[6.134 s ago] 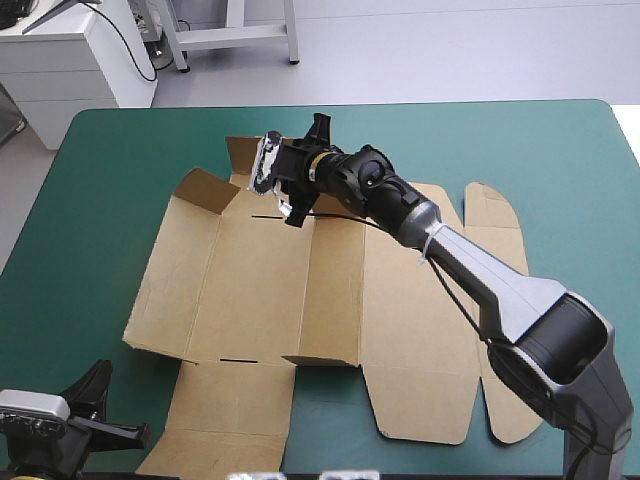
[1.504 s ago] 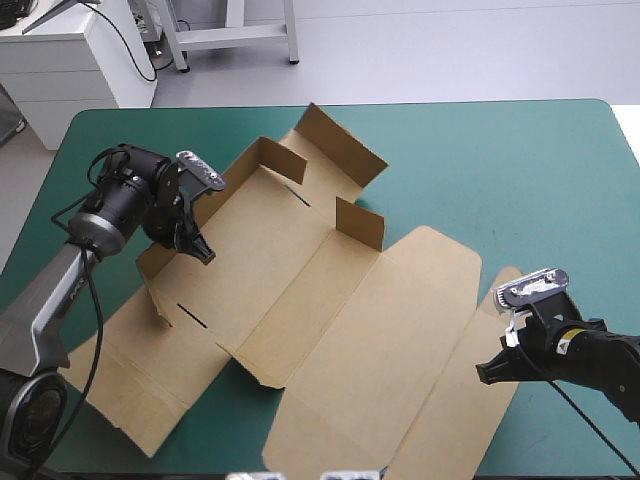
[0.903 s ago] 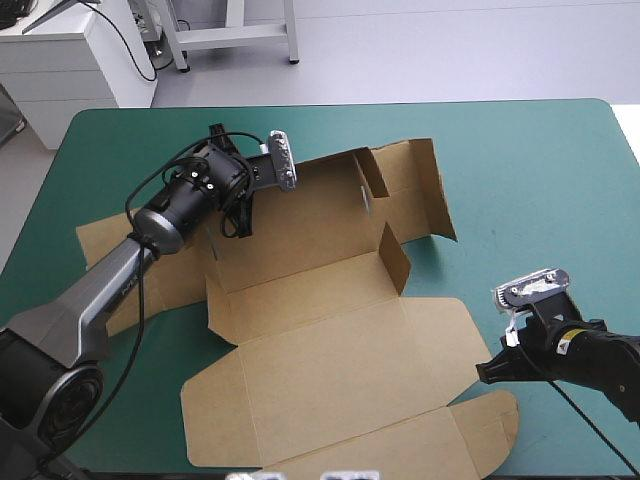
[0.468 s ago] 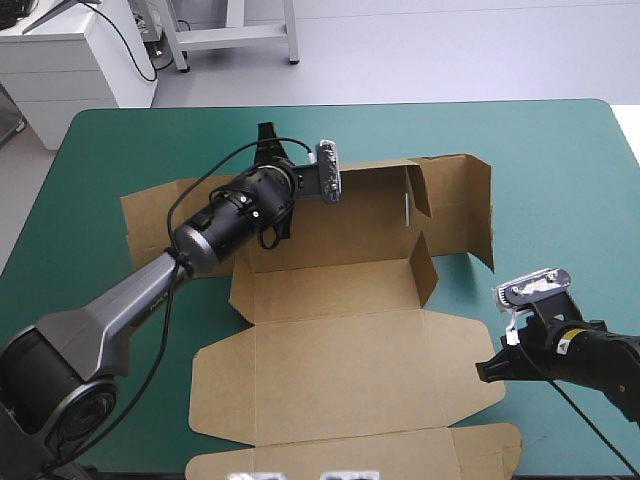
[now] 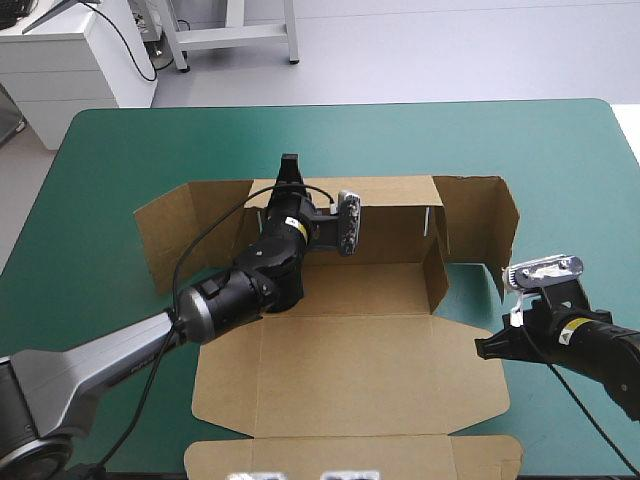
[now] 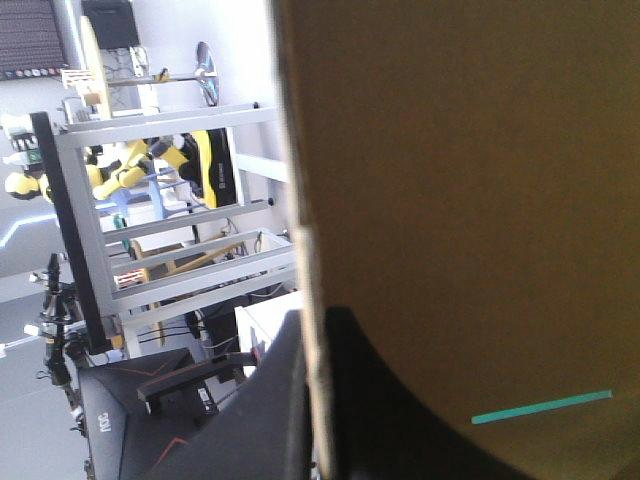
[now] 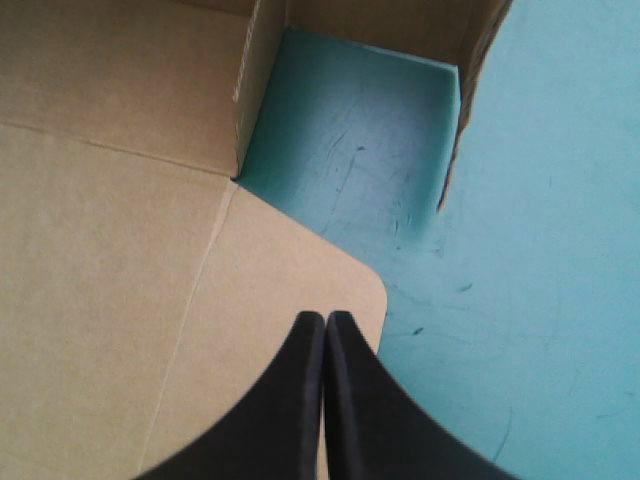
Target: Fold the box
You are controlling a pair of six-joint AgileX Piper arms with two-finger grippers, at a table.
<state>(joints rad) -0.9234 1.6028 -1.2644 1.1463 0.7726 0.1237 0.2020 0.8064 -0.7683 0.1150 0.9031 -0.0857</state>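
**Box position.** The box (image 5: 350, 360) lies at the middle of the table (image 5: 560, 150), on its teal-green cover. The long far wall stands upright, with a flap angled outward at each end. A short wall is raised at the right end of the floor panel. The wide panel on the near side lies flat, and its last strip reaches the table's near edge.

**Left gripper.** The left gripper (image 5: 289, 172) sits at the top edge of the far wall, left of that wall's middle. In the left wrist view the gripper (image 6: 315, 318) is all but closed, with the brown board of the box (image 6: 460, 200) clamped between the two black fingers, one on each face.

**Right gripper.** The right gripper (image 5: 485, 348) is pressed to a single point and holds nothing. It hangs over the rounded right corner of the flat panel. The right wrist view confirms this: gripper (image 7: 325, 318), box (image 7: 100, 220). There is no contact with the board.

**Clearance.** Bare cover lies beyond the far wall, and broad strips lie to the left and right of the box. There is little room on the near side.
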